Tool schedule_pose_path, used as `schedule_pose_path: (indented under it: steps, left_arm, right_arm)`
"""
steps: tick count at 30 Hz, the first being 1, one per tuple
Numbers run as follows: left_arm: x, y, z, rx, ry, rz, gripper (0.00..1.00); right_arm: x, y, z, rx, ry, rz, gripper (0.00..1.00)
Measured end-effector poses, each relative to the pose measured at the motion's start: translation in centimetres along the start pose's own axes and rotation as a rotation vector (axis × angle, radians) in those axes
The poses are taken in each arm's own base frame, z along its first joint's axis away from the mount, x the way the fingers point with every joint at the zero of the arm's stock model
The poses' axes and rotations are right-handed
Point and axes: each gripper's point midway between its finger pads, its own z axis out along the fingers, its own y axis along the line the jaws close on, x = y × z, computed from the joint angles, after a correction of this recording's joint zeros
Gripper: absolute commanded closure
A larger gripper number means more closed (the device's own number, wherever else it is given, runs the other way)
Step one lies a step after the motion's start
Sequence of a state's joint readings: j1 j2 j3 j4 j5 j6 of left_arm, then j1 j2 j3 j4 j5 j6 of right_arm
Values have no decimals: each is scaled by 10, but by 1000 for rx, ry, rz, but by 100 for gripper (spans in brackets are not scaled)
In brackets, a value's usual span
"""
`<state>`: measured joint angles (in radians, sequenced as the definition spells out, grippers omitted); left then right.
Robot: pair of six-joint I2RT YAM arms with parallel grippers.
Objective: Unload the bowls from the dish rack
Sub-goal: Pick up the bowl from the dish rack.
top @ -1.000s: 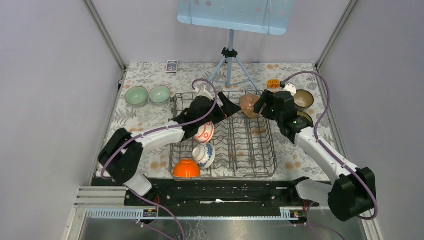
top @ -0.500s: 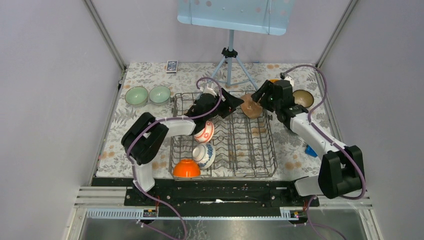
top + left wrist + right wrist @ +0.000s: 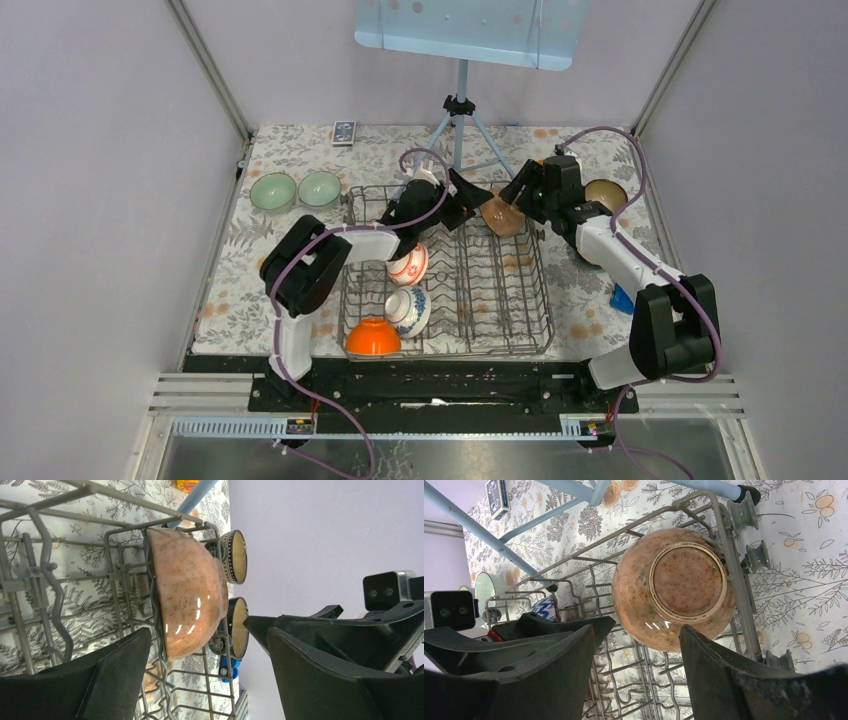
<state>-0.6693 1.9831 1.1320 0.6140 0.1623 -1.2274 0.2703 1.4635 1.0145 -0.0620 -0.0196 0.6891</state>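
Note:
A speckled pinkish-brown bowl (image 3: 503, 217) leans on its side in the back right corner of the grey wire dish rack (image 3: 500, 300). My left gripper (image 3: 476, 203) reaches it from the left and stands open. In the left wrist view the bowl (image 3: 187, 592) lies just ahead of the left gripper (image 3: 197, 626). From the right comes my right gripper (image 3: 517, 200), also open. Its wrist view shows the bowl's foot (image 3: 686, 577) beyond the right gripper (image 3: 648, 625). Neither grips it. A red-and-white bowl (image 3: 408, 265), a blue-and-white bowl (image 3: 408, 310) and an orange bowl (image 3: 373, 337) sit in the rack's left side.
Two pale green bowls (image 3: 272, 191) stand on the cloth left of the rack. A brown bowl with a tan inside (image 3: 606, 195) stands right of it, and two show in the left wrist view (image 3: 239, 555). A blue-grey tripod (image 3: 458, 130) stands behind the rack. A blue object (image 3: 620, 298) lies at the right.
The left gripper has moved back a little beside the speckled bowl. The right gripper has shifted back and stayed at the bowl. The bowl has hardly moved.

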Motion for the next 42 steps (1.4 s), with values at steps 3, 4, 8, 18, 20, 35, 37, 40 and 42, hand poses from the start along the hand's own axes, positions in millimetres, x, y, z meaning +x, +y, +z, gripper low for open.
schedule_pose_path:
  steps: [3, 4, 8, 18, 20, 35, 37, 40, 42]
  left_arm:
    - [-2, -3, 5, 10, -3, 6, 8]
    - [-2, -2, 7, 8, -2, 6, 7]
    - [4, 12, 12, -17, 17, 3, 11]
    - [9, 11, 14, 3, 47, 2, 19]
    - [10, 9, 15, 14, 53, 1, 20]
    - [19, -1, 14, 63, 89, 11, 31]
    - [20, -1, 13, 64, 92, 13, 32]
    - [20, -1, 13, 65, 96, 14, 34]
    - [21, -1, 13, 68, 101, 15, 35]
  right_arm:
    - [0, -1, 1, 3, 2, 2, 30]
    - [0, -2, 1, 3, 1, 3, 30]
    - [-1, -3, 1, 7, 1, 6, 30]
    - [-1, -11, 3, 7, 10, 33, 35]
    - [0, -15, 3, 13, 15, 43, 36]
    - [7, -19, 10, 4, 53, 74, 36]
    - [4, -20, 10, 1, 44, 86, 36]
    - [2, -23, 12, -7, 41, 108, 37]
    - [1, -25, 14, -10, 41, 120, 38]
